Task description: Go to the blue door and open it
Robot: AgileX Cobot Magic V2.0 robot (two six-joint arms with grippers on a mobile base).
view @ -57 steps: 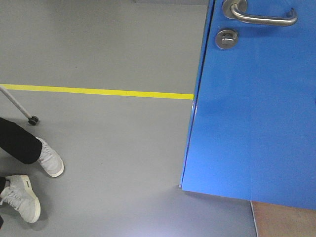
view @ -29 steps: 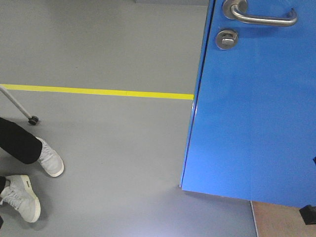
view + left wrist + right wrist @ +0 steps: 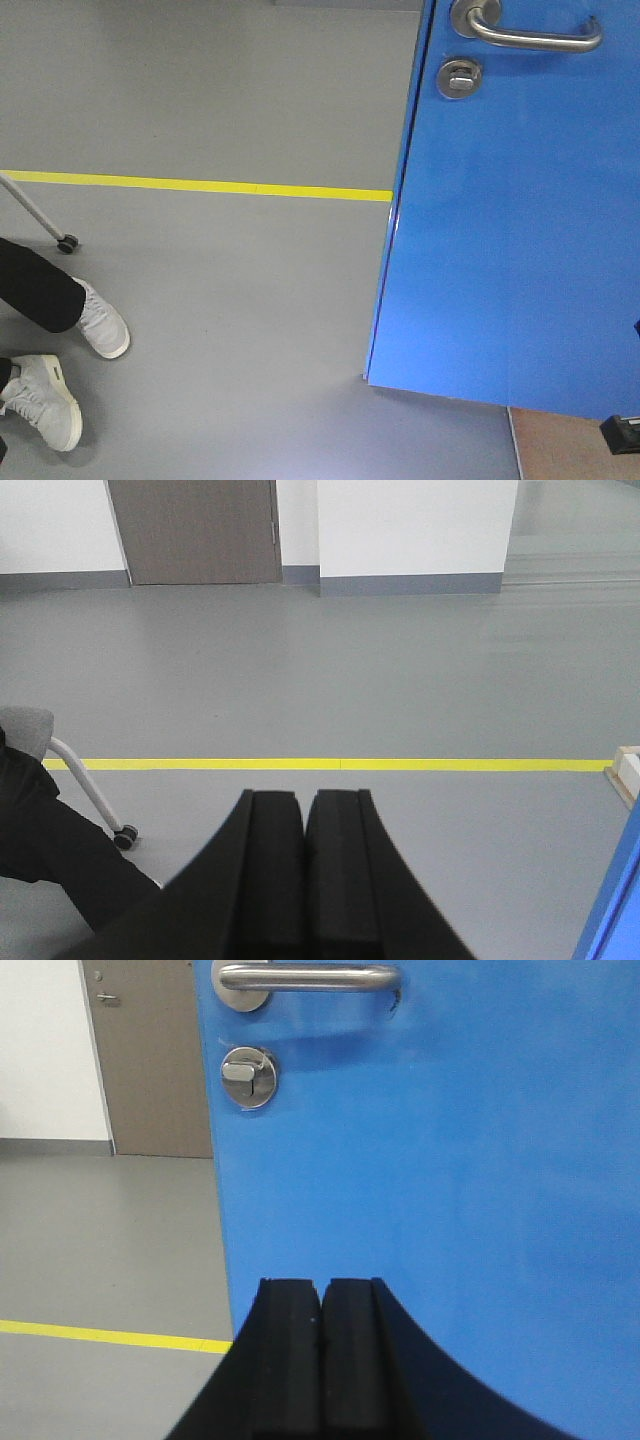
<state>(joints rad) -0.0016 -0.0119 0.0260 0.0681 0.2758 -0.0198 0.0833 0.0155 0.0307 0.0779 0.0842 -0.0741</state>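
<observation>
Change: almost nothing shifts from a second ago; a black gripper part (image 3: 622, 432) now pokes in at the bottom right corner of the front view, absent a second ago and sitting slightly differently than half a second ago. Door, shoes and line hold their places.
Writing: none readable anywhere, no brand or label on door, handle or shoes.
Left gripper (image 3: 304, 815): black pads pressed together, no gap between them, nothing held; it points out over the grey floor (image 3: 330, 680) toward the yellow line (image 3: 330, 765), touching nothing.
Right gripper (image 3: 320, 1300): pads also closed flat against each other, empty; it faces the door panel straight on, below the lock and handle. Contact with the door cannot be told.
Blue door (image 3: 510, 230): glossy bright-blue flat panel filling the right side of the front view, its free edge running down to the floor.
Lever handle (image 3: 530, 35): silver, horizontal, at the top of the panel near that edge.
Thumb-turn lock (image 3: 459, 78): round, silver, just beneath the handle's rose.
Person: two white sneakers (image 3: 102, 320) and black trouser legs at the left edge, well apart from the door.
Chair caster (image 3: 67, 243): small black wheel on a silver leg, near the sneakers.
Background: brown door (image 3: 193, 530) in a white wall, far across the floor.
</observation>
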